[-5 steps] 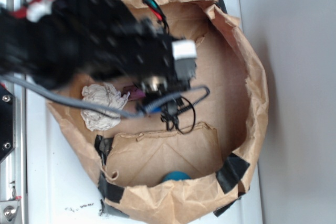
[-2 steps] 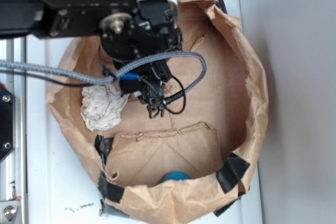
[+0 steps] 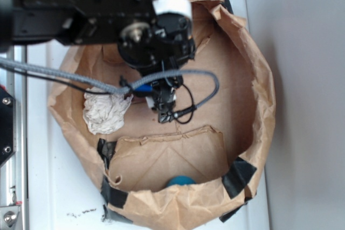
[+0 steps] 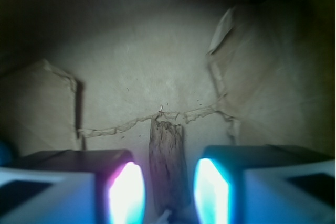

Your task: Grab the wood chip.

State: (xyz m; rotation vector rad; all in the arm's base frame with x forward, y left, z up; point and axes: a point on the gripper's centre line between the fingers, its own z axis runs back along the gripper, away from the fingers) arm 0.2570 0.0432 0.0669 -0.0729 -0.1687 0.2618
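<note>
I am holding my gripper point(image 4: 168, 190) with its two glowing fingers point(image 4: 126, 192) apart, straddling the small, flat, dark brown, rough-grained wood chip point(image 4: 168, 163), which is lying on the brown paper floor of the crumpled paper-bag basin point(image 3: 264, 100). Neither finger seems to be touching the chip yet. It is looking light, stiff and dry, rough enough not to slip, perhaps splintery at its ragged end. I am judging the long flat sides at mid-length the best hold. Its long axis is running straight away from my gripper, between the fingers, the far end reaching a torn paper seam point(image 4: 136, 124). Beside the chip, the crumpled white paper ball point(image 3: 107, 110) is lying inside the basin.
</note>
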